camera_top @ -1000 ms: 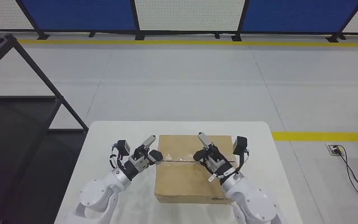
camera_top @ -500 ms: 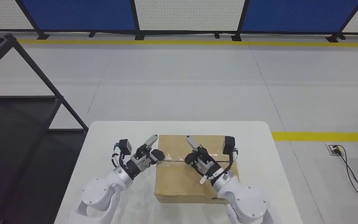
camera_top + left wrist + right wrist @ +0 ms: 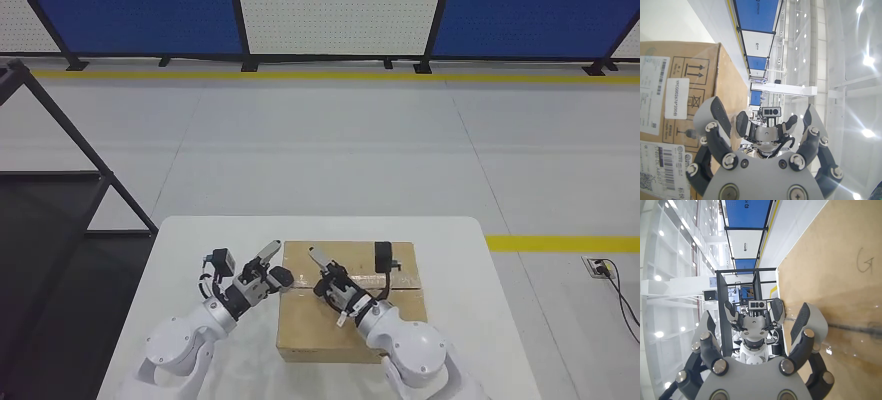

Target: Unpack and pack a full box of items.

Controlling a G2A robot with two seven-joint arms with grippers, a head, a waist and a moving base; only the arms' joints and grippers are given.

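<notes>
A taped cardboard box sits mid-tabletop. The left gripper, fingers spread, hovers at the box's 9 o'clock edge. The right gripper, also spread, hangs over its lid toward 10 o'clock.

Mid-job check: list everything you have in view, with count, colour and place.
brown cardboard box: one, brown, middle of the table, flaps shut, clear tape on the seam
printed paper labels: several, white, on the box's side by the left arm
rectangular table: one, white, under the box
metal rack: one, black, left of the table
partition panels: a row, blue and white, far side of the floor
floor lines: two, yellow
left claw: one, open, at the box's left edge
right claw: one, open, over the box top
</notes>
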